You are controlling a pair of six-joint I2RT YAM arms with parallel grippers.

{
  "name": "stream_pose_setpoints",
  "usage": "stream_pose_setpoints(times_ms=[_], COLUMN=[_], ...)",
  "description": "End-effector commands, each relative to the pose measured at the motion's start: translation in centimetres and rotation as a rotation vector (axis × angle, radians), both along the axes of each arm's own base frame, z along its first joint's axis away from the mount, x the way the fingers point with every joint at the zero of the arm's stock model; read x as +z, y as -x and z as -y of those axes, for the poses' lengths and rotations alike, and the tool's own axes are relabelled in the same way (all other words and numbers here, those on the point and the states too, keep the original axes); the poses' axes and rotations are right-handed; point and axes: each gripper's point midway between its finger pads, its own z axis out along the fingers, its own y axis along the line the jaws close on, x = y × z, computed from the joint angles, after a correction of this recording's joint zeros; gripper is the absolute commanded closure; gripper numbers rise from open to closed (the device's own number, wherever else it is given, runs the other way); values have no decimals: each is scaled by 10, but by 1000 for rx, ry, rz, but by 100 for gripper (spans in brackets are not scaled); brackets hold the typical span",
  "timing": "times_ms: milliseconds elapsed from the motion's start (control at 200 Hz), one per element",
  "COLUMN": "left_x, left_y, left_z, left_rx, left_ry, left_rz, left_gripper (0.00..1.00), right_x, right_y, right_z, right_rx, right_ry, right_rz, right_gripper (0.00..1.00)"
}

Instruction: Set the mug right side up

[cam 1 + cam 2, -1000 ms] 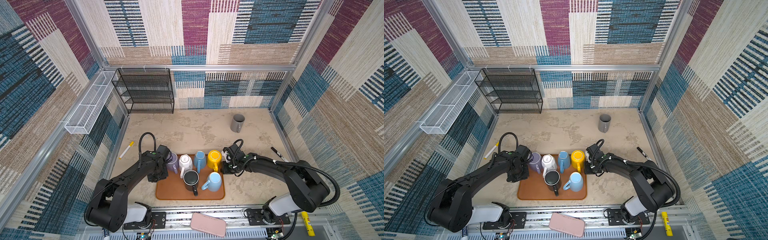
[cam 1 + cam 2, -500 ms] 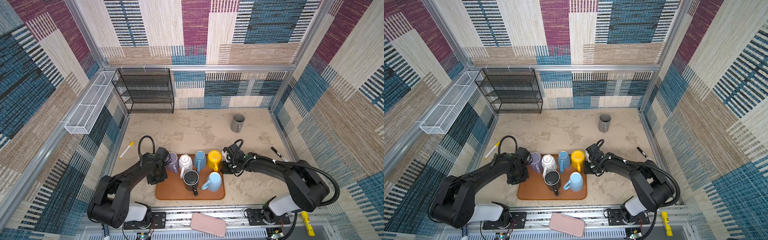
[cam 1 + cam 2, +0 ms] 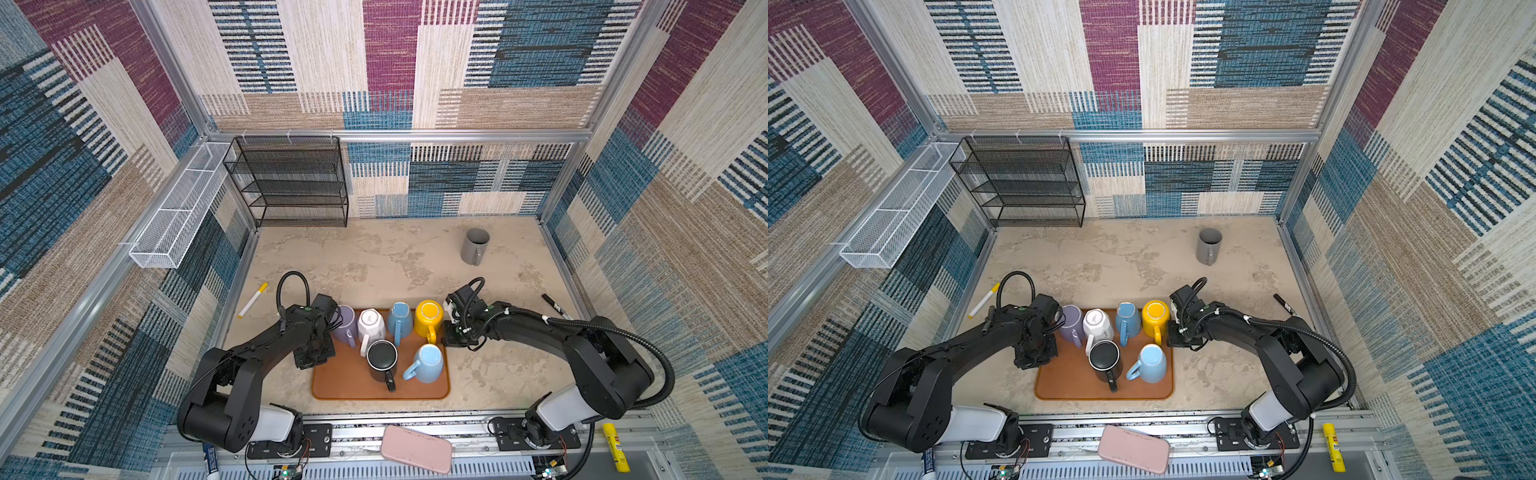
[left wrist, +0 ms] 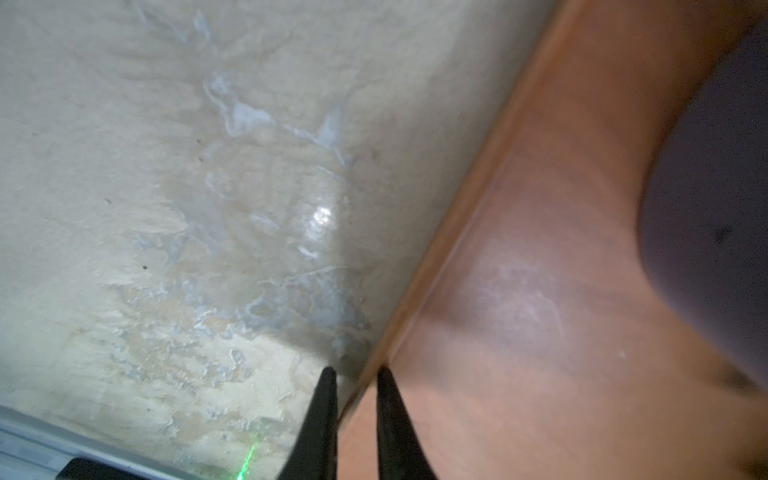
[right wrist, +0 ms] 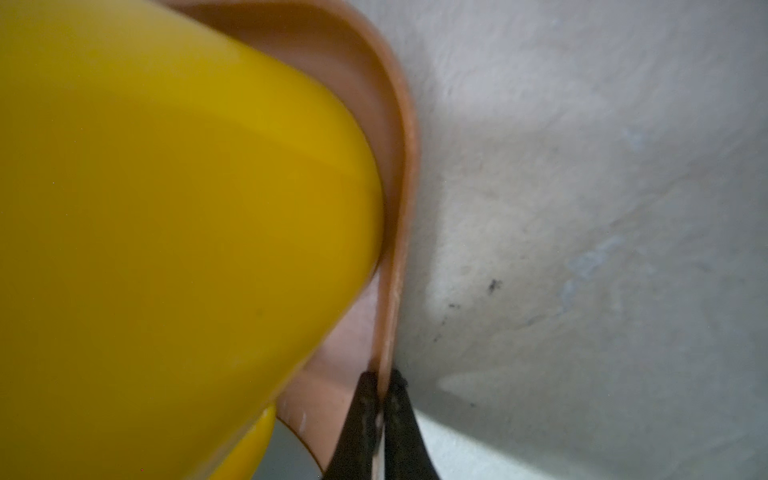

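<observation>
Several mugs stand on the brown tray (image 3: 345, 384): lilac (image 3: 345, 326), white (image 3: 371, 324), blue (image 3: 400, 318), yellow (image 3: 428, 316), black (image 3: 382, 359) and light blue (image 3: 428, 361). The white and light blue ones show their bases. My left gripper (image 4: 355, 372) is low at the tray's left edge, shut on the rim, with the lilac mug (image 4: 715, 187) close by. My right gripper (image 5: 381, 376) is shut on the tray's right rim (image 5: 399, 166), right beside the yellow mug (image 5: 166, 208). In both top views the fingertips are hidden under the gripper bodies (image 3: 314, 353) (image 3: 1177, 338).
A grey mug (image 3: 475, 246) stands upright at the back right. A black wire rack (image 3: 291, 183) and a white wire basket (image 3: 178, 216) line the back left. A yellow marker (image 3: 252, 300) lies left of the tray, a black marker (image 3: 555, 305) to its right.
My left gripper's jaws have closed onto the tray's left rim, and the left arm has settled slightly lower. The right arm has shifted slightly; the tray and the mugs have not moved.
</observation>
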Motion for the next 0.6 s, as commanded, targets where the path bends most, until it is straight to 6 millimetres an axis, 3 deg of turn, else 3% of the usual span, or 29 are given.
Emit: stream_pose_setpoints(times_ms=[0,180,596], left_x=[5,7,9], left_y=[-27,-40,-85], left_z=[39,57,91], left_rx=[3,-20,-80], left_ry=[180,207,266], left_rz=[84,108,160], left_gripper=[87,87,90], right_x=[1,8,9], right_y=[-13,-28,-66], right_z=[-3,0,34], right_rx=[18,-1,-68], right_ry=[9,12,48], right_rz=[52,76,122], right_gripper=[100,100,100])
